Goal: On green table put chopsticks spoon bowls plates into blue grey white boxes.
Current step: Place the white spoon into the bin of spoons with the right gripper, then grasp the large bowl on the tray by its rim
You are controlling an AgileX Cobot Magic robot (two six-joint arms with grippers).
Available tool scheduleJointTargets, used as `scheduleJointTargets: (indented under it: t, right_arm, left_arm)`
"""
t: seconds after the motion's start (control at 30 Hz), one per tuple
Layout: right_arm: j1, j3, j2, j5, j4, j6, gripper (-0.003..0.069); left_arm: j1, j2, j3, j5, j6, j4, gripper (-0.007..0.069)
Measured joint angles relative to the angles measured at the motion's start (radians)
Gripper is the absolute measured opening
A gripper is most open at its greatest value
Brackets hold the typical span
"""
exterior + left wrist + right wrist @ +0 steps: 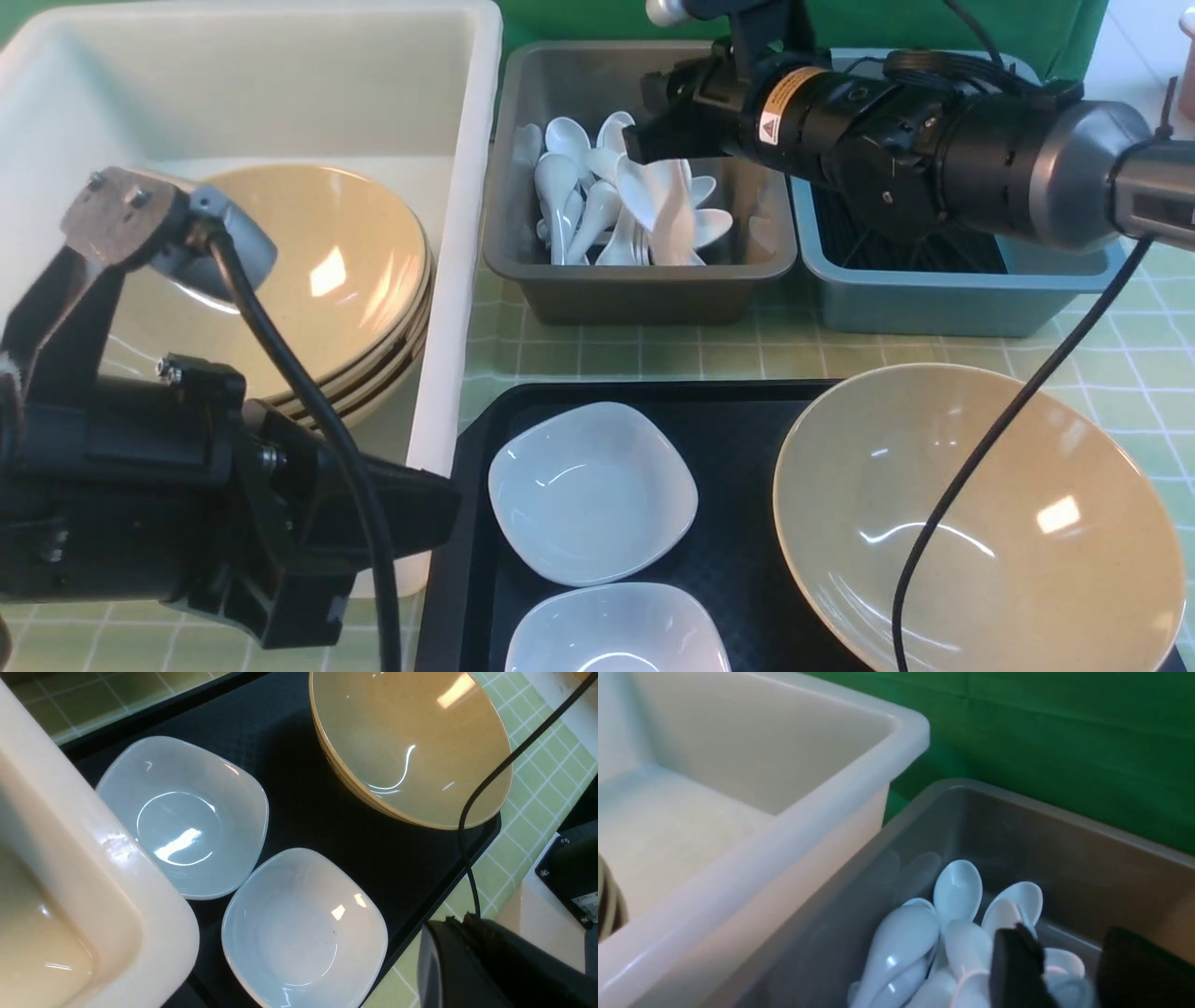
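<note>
My right gripper [642,142] hovers over the grey box [635,280], jaws apart [1064,956]. A blurred white spoon [1064,989] lies just under the gap, on the pile of white spoons [607,210]. The blue box [934,299] beside it holds black chopsticks [924,250]. Tan bowls [345,271] are stacked in the white box [467,187]. My left gripper [425,509] is shut and empty at that box's near corner; its tips [448,926] show beside the tray. A large tan bowl [971,523] and two white square plates [593,490] [616,630] sit on the black tray [738,411].
The three boxes stand in a row at the back of the green checked table [775,350]. A black cable [1008,420] hangs across the large bowl. The right arm stretches over the blue box.
</note>
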Motion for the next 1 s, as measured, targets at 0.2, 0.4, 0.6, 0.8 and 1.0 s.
scheduleJointTargets:
  t: [0.2,0.4,0.6,0.8,1.0]
  right_arm:
    - [0.000,-0.006,-0.035,0.070,0.000,0.032,0.0536]
    - [0.008,-0.008,-0.197,0.483,0.001,0.012,0.0514]
    - [0.014,-0.009,-0.367,1.030,0.009,-0.169,0.0293]
    - [0.014,0.098,-0.582,1.272,0.072,-0.290,0.0037]
    - [0.014,0.302,-0.861,1.276,0.381,-0.529,0.0024]
  left_arm:
    - [0.000,0.000,0.000,0.001,0.000,-0.002,0.0002]
    - [0.000,0.000,0.000,0.002,0.000,-0.002,0.0003]
    - [0.000,0.000,0.040,-0.105,0.000,-0.012,0.0007]
    - [0.000,0.109,0.071,-0.197,-0.074,-0.086,0.0029]
    - [-0.001,0.268,0.037,-0.186,-0.074,-0.139,0.0129]
